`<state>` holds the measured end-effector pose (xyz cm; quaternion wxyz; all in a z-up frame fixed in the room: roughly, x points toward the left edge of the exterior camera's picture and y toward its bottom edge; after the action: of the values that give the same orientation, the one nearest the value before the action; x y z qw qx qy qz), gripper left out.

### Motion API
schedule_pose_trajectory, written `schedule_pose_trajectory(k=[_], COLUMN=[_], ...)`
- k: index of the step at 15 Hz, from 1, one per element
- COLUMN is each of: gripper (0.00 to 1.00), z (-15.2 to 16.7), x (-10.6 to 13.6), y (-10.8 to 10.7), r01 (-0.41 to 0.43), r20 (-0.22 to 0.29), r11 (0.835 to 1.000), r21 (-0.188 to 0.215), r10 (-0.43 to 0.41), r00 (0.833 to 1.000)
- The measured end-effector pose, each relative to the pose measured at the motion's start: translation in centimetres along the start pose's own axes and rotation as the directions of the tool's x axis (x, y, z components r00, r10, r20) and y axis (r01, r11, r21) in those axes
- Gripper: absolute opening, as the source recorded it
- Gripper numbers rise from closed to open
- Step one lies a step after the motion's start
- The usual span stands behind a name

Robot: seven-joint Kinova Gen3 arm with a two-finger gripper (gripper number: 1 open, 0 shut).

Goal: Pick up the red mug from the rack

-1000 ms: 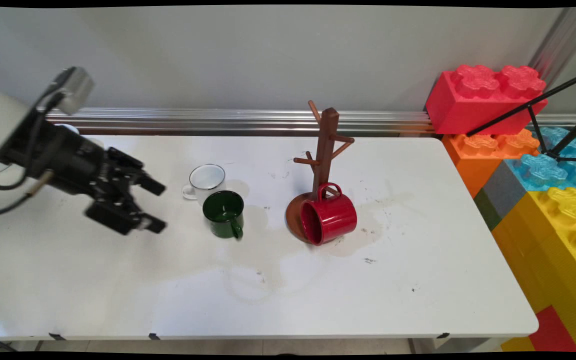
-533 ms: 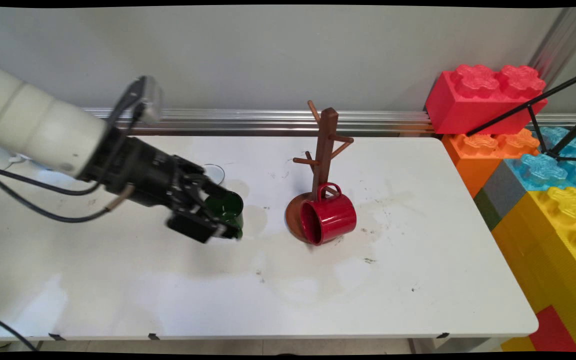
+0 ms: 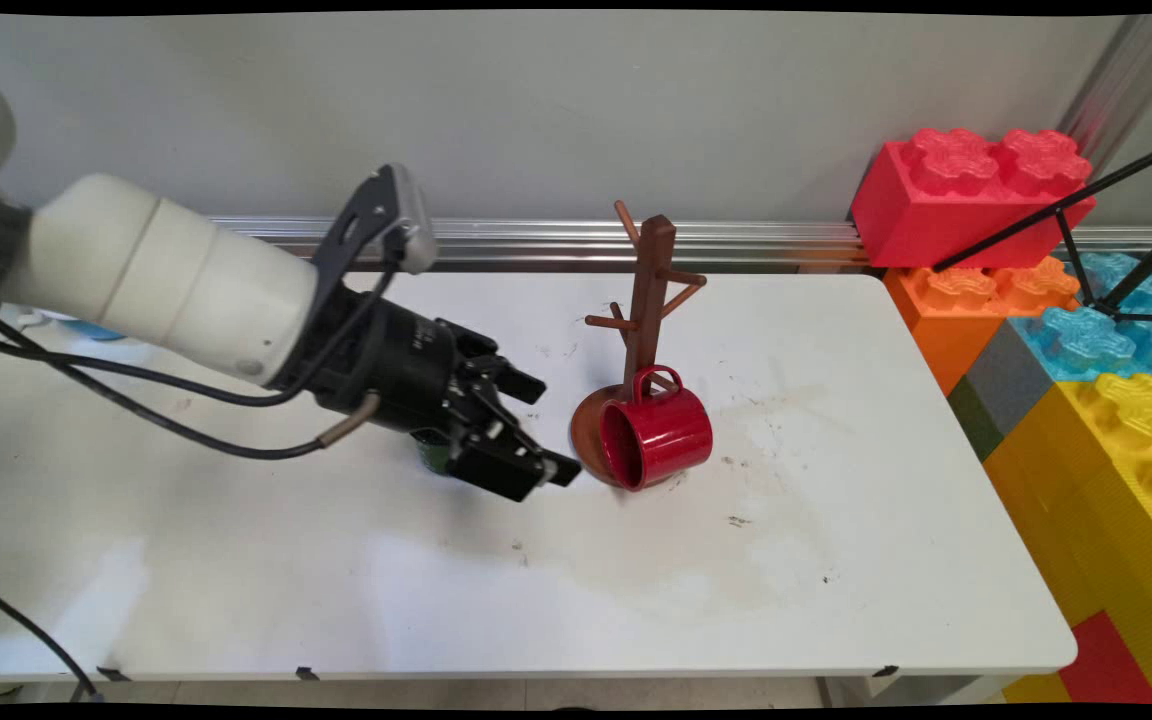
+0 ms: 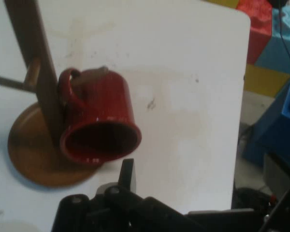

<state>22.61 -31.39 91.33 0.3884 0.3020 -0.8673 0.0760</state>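
The gripper hangs well above the white worktop with its jaws spread wide apart, holding nothing and touching nothing. One finger points down and to the right, the other lies lower, and both aim at the red mug just beside them. The red mug is tipped on its side, its open mouth turned toward the gripper, hanging by its handle from a peg of the brown wooden mug tree. Behind the gripper's body, a green mug shows only as a sliver. In the hand view, the red mug sits just above one fingertip, a clear gap between them.
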Motion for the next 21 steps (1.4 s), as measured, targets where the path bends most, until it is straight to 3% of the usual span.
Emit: schedule_pose_trajectory(k=[6,13,21], gripper=[1.00,1.00,1.00], z=[3.1,6.8,10.2], x=[0.1,-1.1,-1.5], y=[0.7,-0.6,-2.0], r01=[0.050,0.169,0.282], r20=[0.004,0.037,0.016], r11=[0.998,0.982,0.956], r21=[0.041,0.089,0.077], r10=[-0.050,-0.173,-0.284], r00=[0.999,0.984,0.959])
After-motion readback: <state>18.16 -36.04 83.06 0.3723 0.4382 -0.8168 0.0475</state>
